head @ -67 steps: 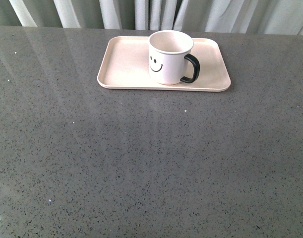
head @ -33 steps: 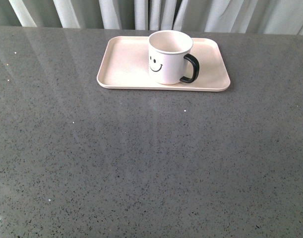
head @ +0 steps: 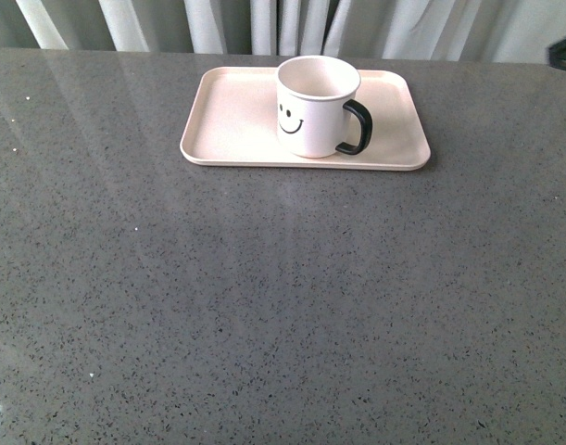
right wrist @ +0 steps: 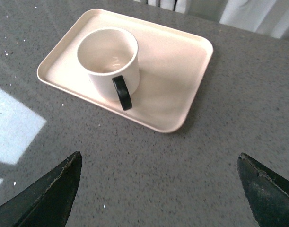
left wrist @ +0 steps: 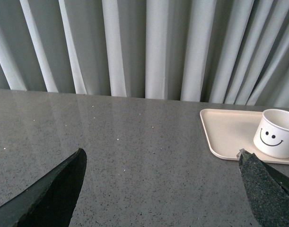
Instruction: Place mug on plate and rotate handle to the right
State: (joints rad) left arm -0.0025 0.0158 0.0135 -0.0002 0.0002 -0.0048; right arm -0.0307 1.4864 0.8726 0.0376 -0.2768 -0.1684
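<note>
The right tool (right wrist: 159, 155) has its jaws spread wide with nothing between them, and so does the left tool (left wrist: 161, 153). Across the counter (right wrist: 239, 118) from the right tool, the mug (right wrist: 109, 61) stands upright on the plate (right wrist: 191, 94), its handle (right wrist: 123, 92) pointing back toward that tool. From the left tool the mug sits well off to one side. The handle looks already turned rightward — any trimming would suit the right arm, which seems nearer.
</note>
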